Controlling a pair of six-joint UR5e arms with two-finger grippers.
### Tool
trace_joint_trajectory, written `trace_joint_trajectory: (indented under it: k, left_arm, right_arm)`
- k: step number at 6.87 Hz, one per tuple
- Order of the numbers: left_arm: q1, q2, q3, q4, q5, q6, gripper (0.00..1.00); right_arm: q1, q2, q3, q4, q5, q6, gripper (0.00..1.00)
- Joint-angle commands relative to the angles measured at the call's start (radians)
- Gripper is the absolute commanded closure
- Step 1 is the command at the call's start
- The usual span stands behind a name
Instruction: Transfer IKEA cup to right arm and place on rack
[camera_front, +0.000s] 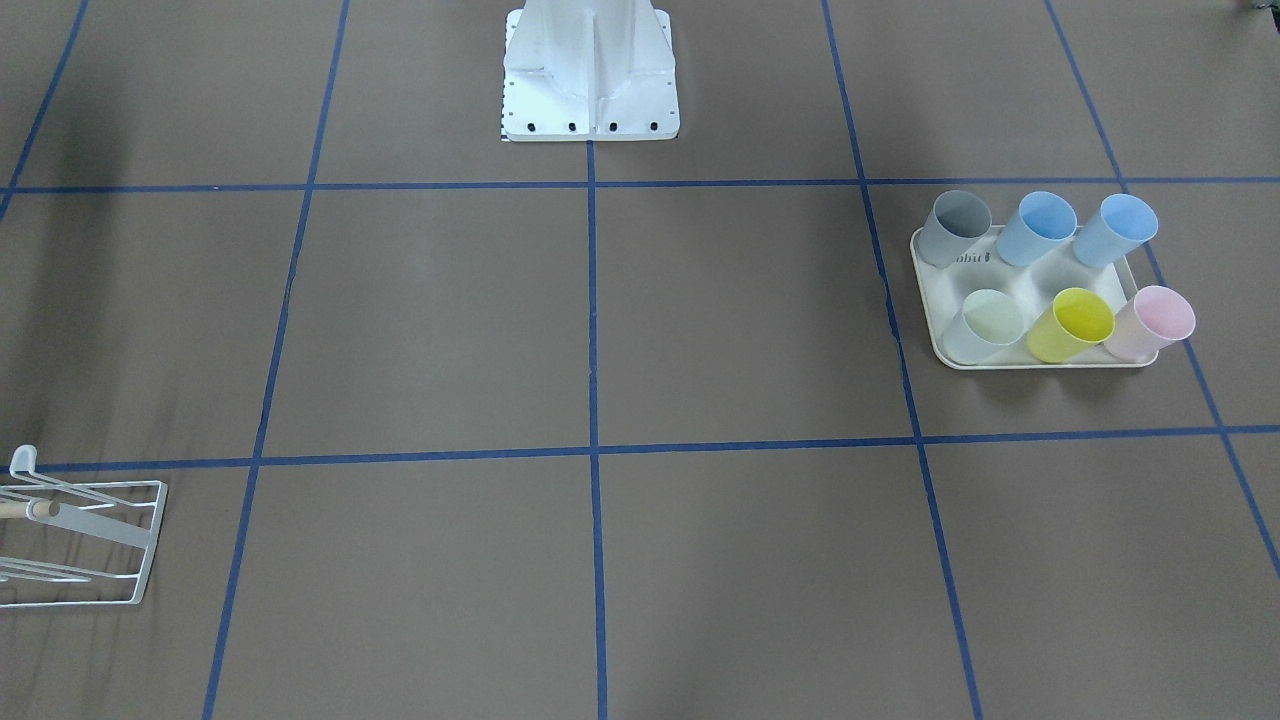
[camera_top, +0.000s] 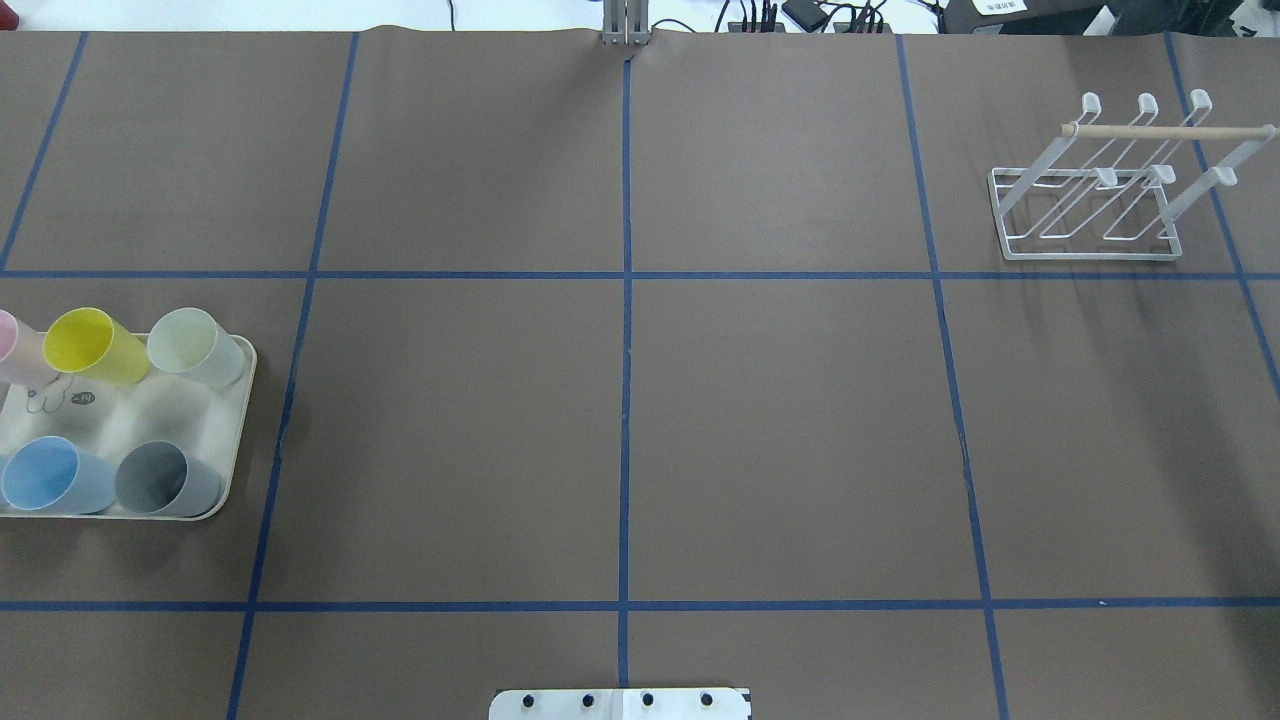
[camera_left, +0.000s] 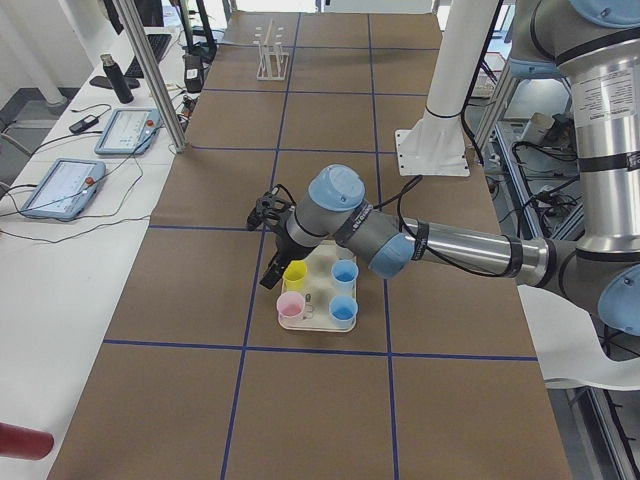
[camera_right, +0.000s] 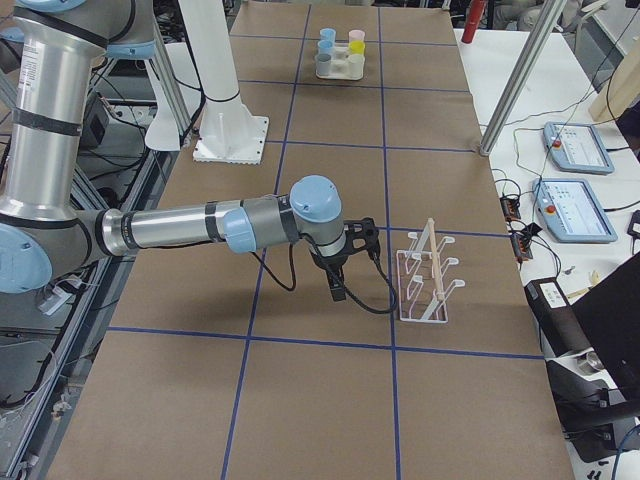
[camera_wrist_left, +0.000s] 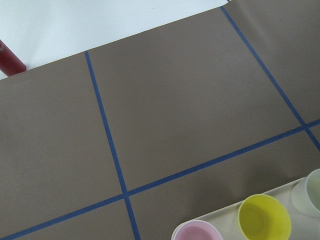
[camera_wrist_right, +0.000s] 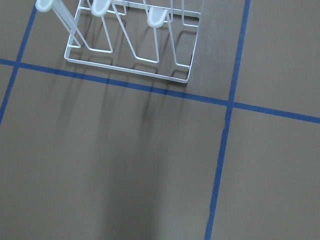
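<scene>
Cups: six smooth, matt, tapered tumblers, all standing mouth-up in the tray at the left side of the surface
Far row: pink cup (camera_front: 1152, 322), yellow cup (camera_front: 1072, 324), pale green cup (camera_front: 985, 326)
Near row: one blue cup (camera_front: 1115, 230), a second blue cup (camera_front: 1035, 228), then the grey cup (camera_front: 955, 228)
Cup interiors: only their own coloured inner walls show
Tray (camera_front: 1045, 364): cream, rectangular, with rounded corners, a raised rim, shallow moulded wells and a small line drawing on its floor; it holds all six cups
Rack (camera_top: 1090, 257): at the far right of the surface, well apart from the tray; it has a thin white wire base frame, slanted white prongs (camera_top: 1090, 101) with rounded caps, and a light wooden rod (camera_top: 1165, 131) across the top
Left tool (camera_left: 269, 277): black, it hangs above the surface just beside the tray's far edge, near the yellow and pink cups; it is wide open
Right tool (camera_right: 338, 290): black, it hangs above the surface near the rack, on its near side; it is wide open too
Surface (camera_top: 780, 430): a flat, matt brown sheet, ruled into large rectangles by blue tape lines (camera_top: 626, 400)
Base plate (camera_front: 590, 70): white painted metal with a row of dark bolts, at the near middle
</scene>
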Motion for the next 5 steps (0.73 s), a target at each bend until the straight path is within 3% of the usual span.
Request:
trace_joint_trajectory:
  k: [1,5]
  left_arm:
    - [0.000,0.013,-0.008,0.006,-0.039,-0.010,0.00]
    - [0.002,0.019,0.028,-0.008,-0.053,-0.016,0.00]
  right_arm:
    - [0.003,-0.007,0.022,-0.001,-0.022,0.001,0.00]
    - [0.002,-0.023,0.029,-0.001,-0.016,0.002,0.00]
